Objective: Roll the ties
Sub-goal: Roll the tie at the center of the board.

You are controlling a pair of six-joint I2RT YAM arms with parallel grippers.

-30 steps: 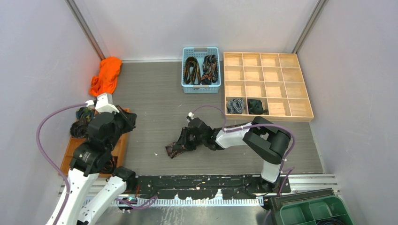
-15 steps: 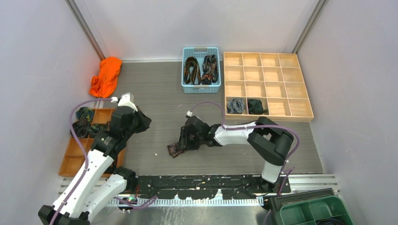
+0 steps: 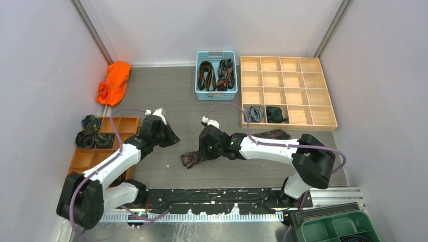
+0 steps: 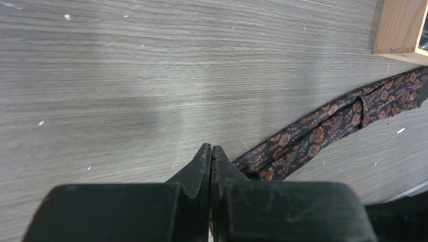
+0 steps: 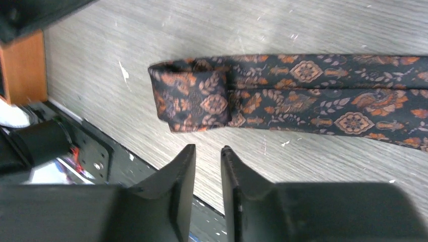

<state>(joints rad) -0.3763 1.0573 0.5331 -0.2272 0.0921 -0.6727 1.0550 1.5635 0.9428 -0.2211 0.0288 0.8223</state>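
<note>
A brown-maroon paisley tie [image 3: 191, 160] lies stretched across the table, its far end near the wooden grid tray [image 3: 323, 123]. In the right wrist view its near end [image 5: 192, 101] is folded over into a short flap. My right gripper [image 5: 208, 151] [image 3: 201, 153] hovers just beside this flap, jaws slightly apart and empty. My left gripper [image 4: 211, 149] [image 3: 175, 141] is shut and empty, just left of the tie [image 4: 323, 128]. More ties lie in the blue basket [image 3: 216, 96]. Two coiled ties [image 3: 254, 114] sit in the grid tray.
An orange-brown tray [image 3: 126, 121] at the left holds several dark coils. A bright orange cloth [image 3: 114, 80] lies at the back left. A green bin [image 3: 338, 227] stands at the near right corner. The rail with the arm bases runs along the near edge.
My left arm has swung from over the left tray toward the table's middle, near the tie. My right arm has shifted a little, and the tie's long part now shows toward the grid tray.
</note>
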